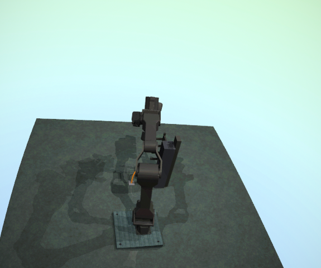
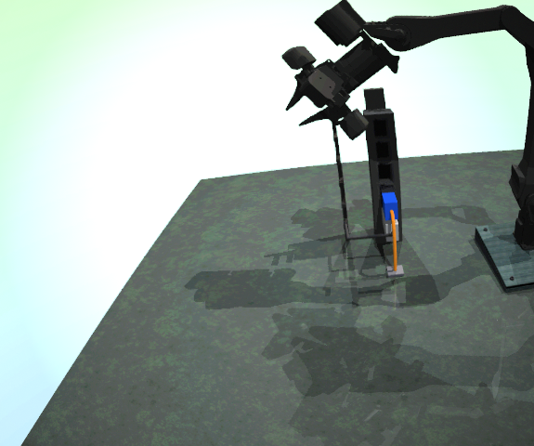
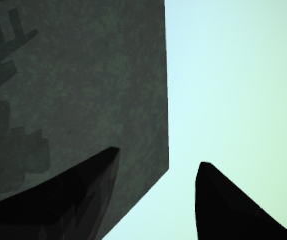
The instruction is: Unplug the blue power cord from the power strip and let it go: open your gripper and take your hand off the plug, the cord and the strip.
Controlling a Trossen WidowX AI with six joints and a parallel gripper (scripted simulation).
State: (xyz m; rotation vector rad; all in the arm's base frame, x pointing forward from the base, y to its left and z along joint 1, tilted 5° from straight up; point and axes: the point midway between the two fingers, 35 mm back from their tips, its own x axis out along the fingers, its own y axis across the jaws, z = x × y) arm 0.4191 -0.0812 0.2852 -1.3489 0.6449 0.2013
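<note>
Blue box-shaped plug sits seated in tall black power strip; gripper, half-spread and empty overhead, risks clipping the strip descending.

Blue plug in strip — gripper above, w/ nothing held.
</note>
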